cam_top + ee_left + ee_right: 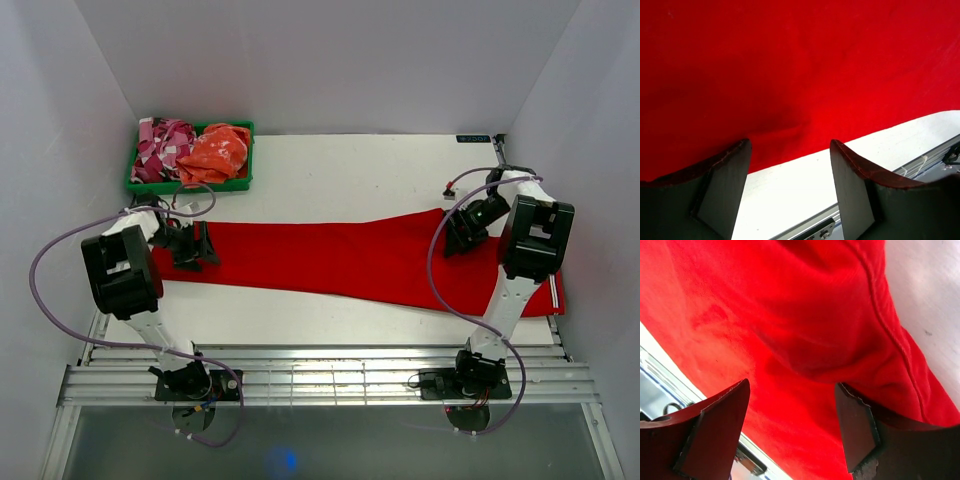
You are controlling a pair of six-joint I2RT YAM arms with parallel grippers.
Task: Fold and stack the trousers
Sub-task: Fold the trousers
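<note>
The trousers [330,262] are observed lying flat across the table [350,170] as one long red band. The left gripper [195,250] is recorded over the band's left end, fingers [725,190] spread apart with nothing clasped. The cloth's near edge lies just ahead of the fingertips, with bare table between them. The right gripper [458,240] is found over the wider right end, fingers [715,435] parted and released, with creased, seamed cloth seen between and beyond them. A green bin [190,186] of garments is noted beyond the left fingers.
</note>
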